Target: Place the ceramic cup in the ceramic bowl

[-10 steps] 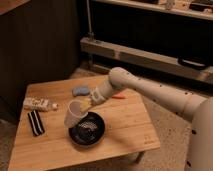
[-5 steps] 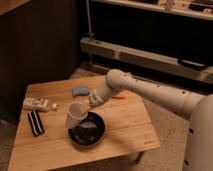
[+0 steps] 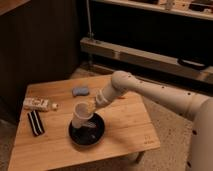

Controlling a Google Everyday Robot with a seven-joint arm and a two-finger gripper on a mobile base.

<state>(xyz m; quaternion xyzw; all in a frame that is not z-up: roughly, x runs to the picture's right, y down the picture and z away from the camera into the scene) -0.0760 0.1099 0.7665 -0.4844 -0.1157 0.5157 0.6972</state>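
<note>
Holding the cup with the gripper, clamped shut on the rim at the side away from the bowl's left edge. Hanging tilted over the back-left part of the bowl, base down within its rim, perhaps touching; cannot tell which. Close to finishing, judging by this: just to lower and let go.

Stiff and brittle, being ceramic, and probably slick under a grip. Likely light enough for a pinch at the rim, yet apt to swing or slip if jolted. Best taken across the wall near the rim, one jaw inside and one outside, as appears the case here. Worth levelling before release, and easing down slowly to spare both pieces from chipping, ceramic against ceramic. Worth aiming nearer the bowl's middle too, to avoid tipping against the edge.

Elsewhere on the table: a blue pad behind the bowl, a white bottle off to the bowl's back-left, a dark striped strip well to the bowl's left.
</note>
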